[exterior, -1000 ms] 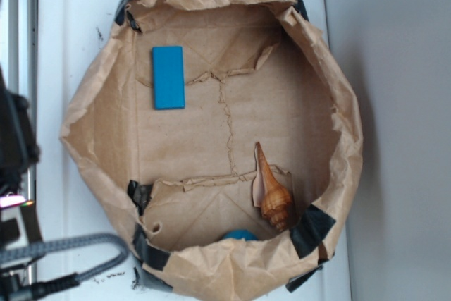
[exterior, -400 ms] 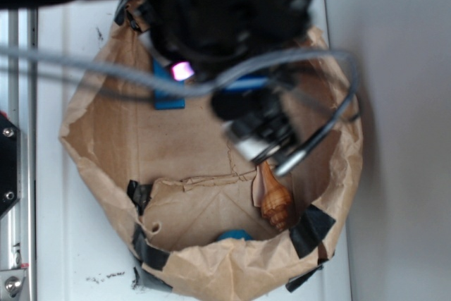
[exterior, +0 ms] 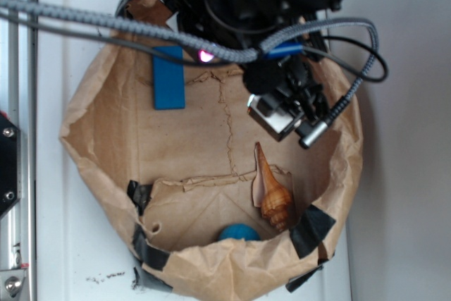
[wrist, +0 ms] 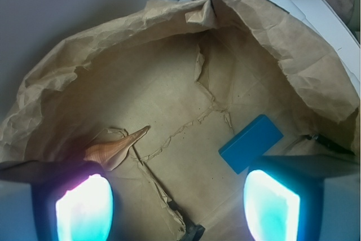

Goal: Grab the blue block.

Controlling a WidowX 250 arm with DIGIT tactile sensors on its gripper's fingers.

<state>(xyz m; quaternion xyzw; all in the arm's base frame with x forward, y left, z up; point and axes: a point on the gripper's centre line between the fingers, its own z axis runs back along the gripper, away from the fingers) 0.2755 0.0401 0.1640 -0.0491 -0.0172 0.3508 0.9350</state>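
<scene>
- The step in hand looks like the approach: the hand (wrist: 180,198) hangs above the crumpled paper bag (exterior: 99,114), with nothing between its fingers and the grasp not yet made.
- In the wrist view the two fingers (wrist: 84,207) stand wide apart at the bottom corners, their pads glowing pale cyan, so the hand is open.
- The blue block (exterior: 168,77) lies flat on the bag's floor near the upper-left wall in the exterior view, partly crossed by a grey cable (exterior: 106,26); in the wrist view it sits just beside the right-hand finger, not between the two.
- The next move probably calls for shifting sideways until the block is centred between the fingers, turning them to span its narrow width, then descending.
- The block is a smooth, flat, bright-blue slab with crisp edges, likely rigid and easy to pinch across its short sides.
- The bag is brown, creased paper with torn flaps and black tape at the rim, resting on a white table (exterior: 56,244).
- A ridged, pointed orange-brown shell (exterior: 273,192) and a round blue ball (exterior: 238,232) lie well apart from the block.
</scene>
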